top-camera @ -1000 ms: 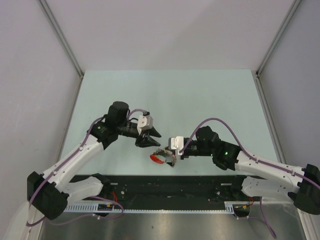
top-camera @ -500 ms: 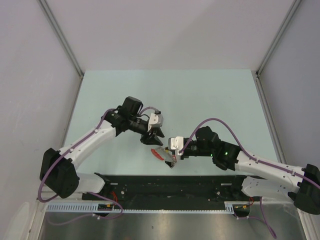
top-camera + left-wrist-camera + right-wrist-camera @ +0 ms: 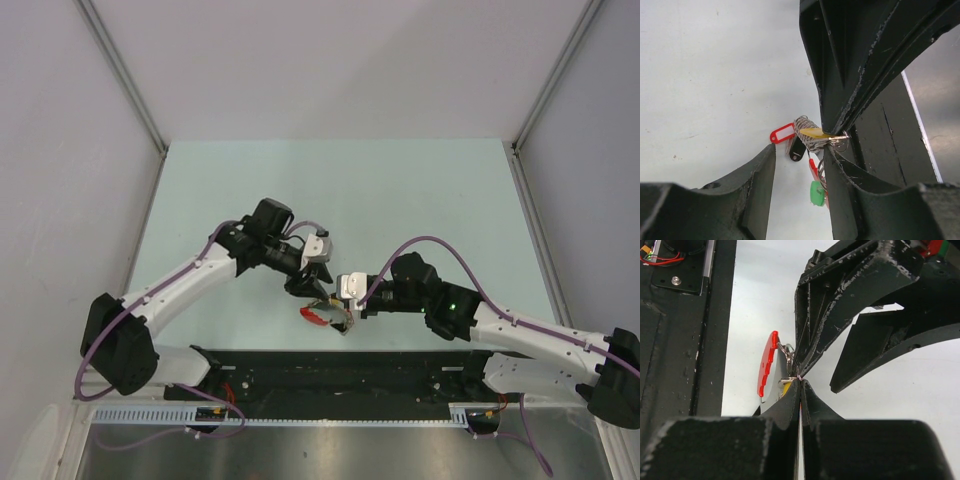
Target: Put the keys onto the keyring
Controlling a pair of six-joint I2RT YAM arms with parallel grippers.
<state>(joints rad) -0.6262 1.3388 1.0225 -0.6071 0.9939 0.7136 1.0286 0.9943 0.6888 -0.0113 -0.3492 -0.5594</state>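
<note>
Keyring (image 3: 807,131) with keys (image 3: 816,193) clustered: held at worktop's near edge, middle, by right gripper (image 3: 800,381), jaws clenched. Left gripper (image 3: 800,150), jaws part released, has one finger against it from the far side.

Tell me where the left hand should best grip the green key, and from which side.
Probably its green plastic head: broad, flat, and the part farthest from the shut right hand. Come along the left hand's present line; the head shows between its open fingers.
</note>
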